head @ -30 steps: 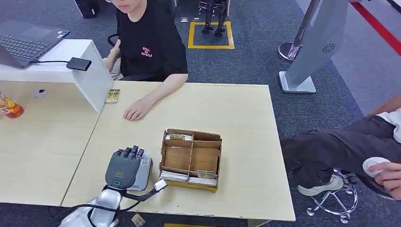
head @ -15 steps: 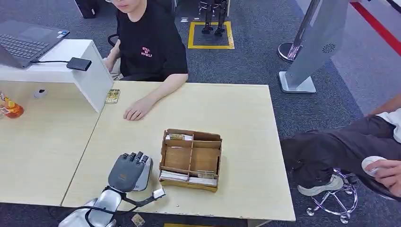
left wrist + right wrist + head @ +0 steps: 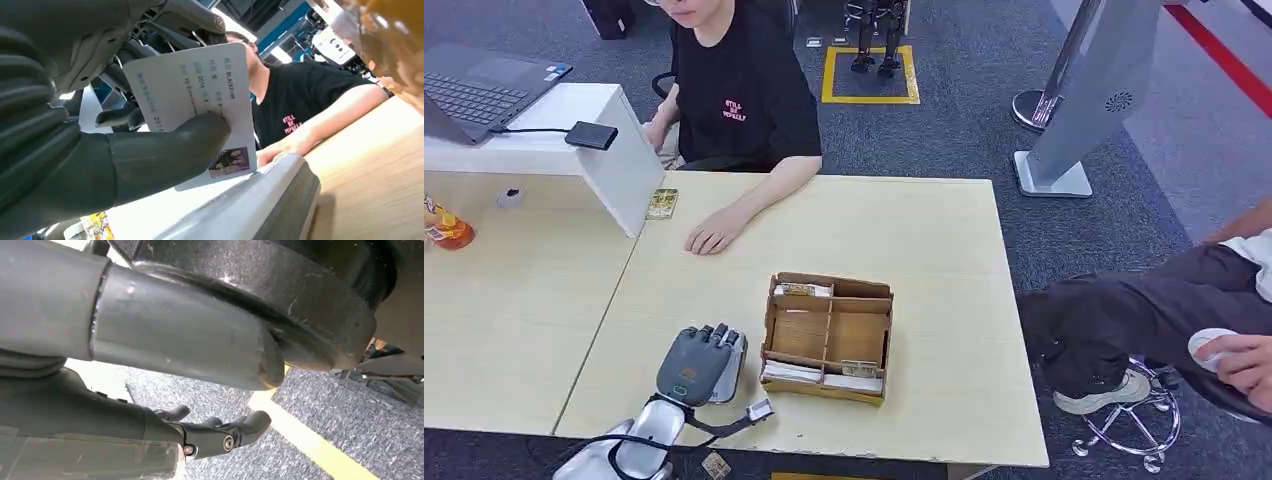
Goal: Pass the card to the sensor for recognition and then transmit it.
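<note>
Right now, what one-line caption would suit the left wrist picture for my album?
The robot's left hand holds a printed card just above the grey sensor, with a seated person beyond.

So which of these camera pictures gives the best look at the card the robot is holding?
The left wrist view: the card sits close up, printed face and small photo visible, pinched under the left hand's thumb. In the head view the back of the hand covers it above the grey sensor. The right wrist view faces the floor.
</note>
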`<state>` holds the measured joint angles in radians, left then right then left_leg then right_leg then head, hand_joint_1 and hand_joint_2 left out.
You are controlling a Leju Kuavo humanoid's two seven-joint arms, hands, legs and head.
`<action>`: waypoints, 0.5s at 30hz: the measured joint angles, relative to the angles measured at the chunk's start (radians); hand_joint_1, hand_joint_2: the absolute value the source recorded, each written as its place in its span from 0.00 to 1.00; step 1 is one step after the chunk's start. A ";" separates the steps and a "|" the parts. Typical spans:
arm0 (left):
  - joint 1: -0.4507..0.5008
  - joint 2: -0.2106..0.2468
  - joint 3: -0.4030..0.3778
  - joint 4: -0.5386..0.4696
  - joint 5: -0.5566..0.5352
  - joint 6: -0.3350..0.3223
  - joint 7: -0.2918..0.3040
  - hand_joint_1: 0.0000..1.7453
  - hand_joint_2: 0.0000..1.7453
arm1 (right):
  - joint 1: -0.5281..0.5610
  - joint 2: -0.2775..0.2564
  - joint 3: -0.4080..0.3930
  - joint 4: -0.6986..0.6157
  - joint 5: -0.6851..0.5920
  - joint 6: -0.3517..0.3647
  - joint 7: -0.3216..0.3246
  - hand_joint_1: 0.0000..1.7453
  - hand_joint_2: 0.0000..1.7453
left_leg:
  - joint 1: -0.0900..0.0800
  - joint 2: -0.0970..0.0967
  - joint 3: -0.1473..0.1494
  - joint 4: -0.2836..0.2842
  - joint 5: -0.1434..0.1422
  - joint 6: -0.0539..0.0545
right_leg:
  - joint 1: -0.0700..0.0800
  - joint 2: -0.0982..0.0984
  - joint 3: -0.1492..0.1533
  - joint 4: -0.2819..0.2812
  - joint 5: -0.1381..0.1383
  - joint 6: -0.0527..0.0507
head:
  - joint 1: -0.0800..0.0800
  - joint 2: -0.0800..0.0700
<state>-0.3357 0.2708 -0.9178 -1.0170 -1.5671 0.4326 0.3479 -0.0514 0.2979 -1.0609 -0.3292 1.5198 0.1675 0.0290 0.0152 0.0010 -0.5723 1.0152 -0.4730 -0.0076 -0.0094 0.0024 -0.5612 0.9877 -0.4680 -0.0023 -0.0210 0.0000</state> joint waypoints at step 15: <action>0.002 -0.022 0.060 0.025 0.000 -0.047 -0.173 1.00 1.00 | 0.000 -0.002 -0.009 0.000 0.003 0.002 -0.004 0.00 0.00 | 0.000 0.000 0.000 0.000 0.000 0.000 | 0.000 0.000 0.001 0.000 0.000 0.000 | 0.000 0.000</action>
<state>-0.3341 0.2491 -0.8580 -0.9919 -1.5671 0.3857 0.1752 -0.0517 0.2956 -1.0697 -0.3292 1.5225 0.1690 0.0248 0.0152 0.0009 -0.5720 1.0152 -0.4728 -0.0076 -0.0094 0.0023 -0.5604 0.9877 -0.4679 -0.0024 -0.0210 0.0000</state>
